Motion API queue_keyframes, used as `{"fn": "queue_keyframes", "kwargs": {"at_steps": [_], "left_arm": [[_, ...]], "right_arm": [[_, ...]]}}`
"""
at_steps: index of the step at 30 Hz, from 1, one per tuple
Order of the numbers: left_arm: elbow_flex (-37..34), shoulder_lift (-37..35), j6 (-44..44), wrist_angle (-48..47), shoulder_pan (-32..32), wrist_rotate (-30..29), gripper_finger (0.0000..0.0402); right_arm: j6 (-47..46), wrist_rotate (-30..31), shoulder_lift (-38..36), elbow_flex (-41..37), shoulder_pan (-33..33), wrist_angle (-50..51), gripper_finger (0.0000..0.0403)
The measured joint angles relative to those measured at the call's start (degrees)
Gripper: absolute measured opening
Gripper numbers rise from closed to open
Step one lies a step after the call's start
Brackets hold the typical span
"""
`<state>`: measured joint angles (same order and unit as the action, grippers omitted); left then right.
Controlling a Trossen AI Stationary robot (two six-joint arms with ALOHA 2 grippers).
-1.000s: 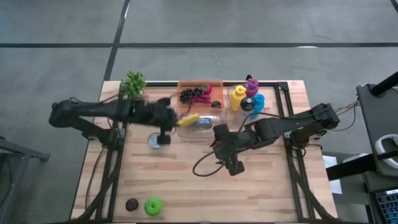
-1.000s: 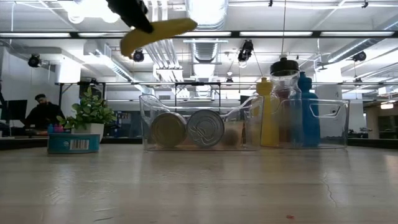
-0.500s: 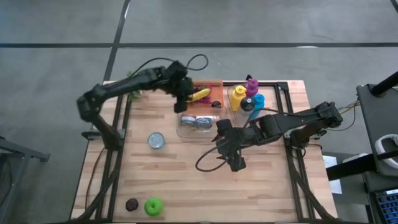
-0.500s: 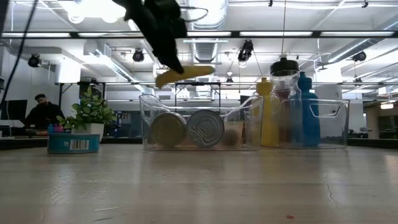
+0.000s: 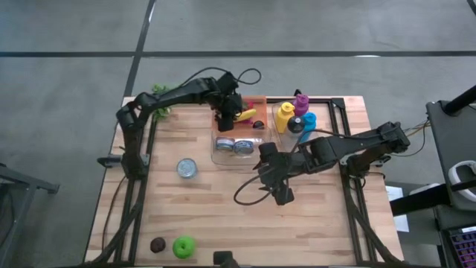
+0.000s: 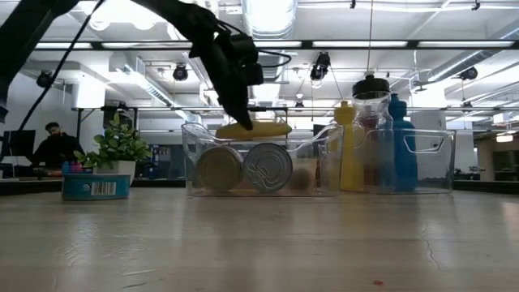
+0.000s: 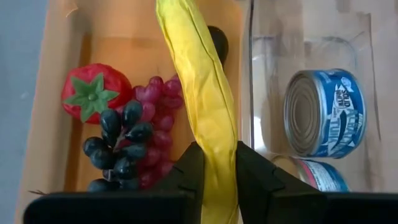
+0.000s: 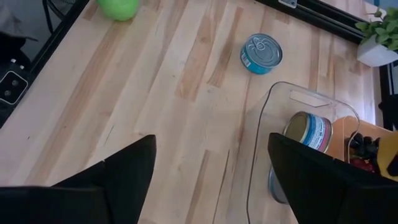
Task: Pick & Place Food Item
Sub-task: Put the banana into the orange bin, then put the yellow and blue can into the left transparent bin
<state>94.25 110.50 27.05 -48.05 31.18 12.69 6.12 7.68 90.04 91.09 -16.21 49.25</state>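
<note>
Now the left tool (clenched on the banana) has carried it lower over the orange tray.

This is a robotics lab or test hall inside a large open-plan industrial room. The low view shows an exposed ceiling with long rows of fluorescent strip lights, silver ventilation ducts and hanging black cameras or spotlights. From above, the pale wooden plank worktop sits on a black metal frame over a grey concrete floor marked with dark lines. Far behind, a person sits at a desk beside dark monitors, and a small potted green plant stands at the worktop's edge.
</note>
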Motion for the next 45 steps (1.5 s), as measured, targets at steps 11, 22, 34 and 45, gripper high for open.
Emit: {"fn": "queue_keyframes", "kwargs": {"at_steps": [11,22,34,45], "left_arm": [[-0.8,0.6,0.0,0.2,0.3,-0.2,0.0079],[-0.8,0.6,-0.1,0.3,0.3,-6.7,0.015],[-0.5,0.2,-0.4,0.2,0.2,-7.2,0.0201],[-1.0,-13.8,-0.6,-10.2,-1.8,-9.8,0.0224]], "right_arm": [[0.3,0.0,0.0,0.0,0.0,0.0,0.032],[0.3,-0.1,0.0,0.0,0.0,0.0,0.0314],[0.3,-0.1,0.0,0.0,0.0,0.1,0.0303],[0.1,-0.1,0.0,0.0,0.0,0.2,0.032]]}}
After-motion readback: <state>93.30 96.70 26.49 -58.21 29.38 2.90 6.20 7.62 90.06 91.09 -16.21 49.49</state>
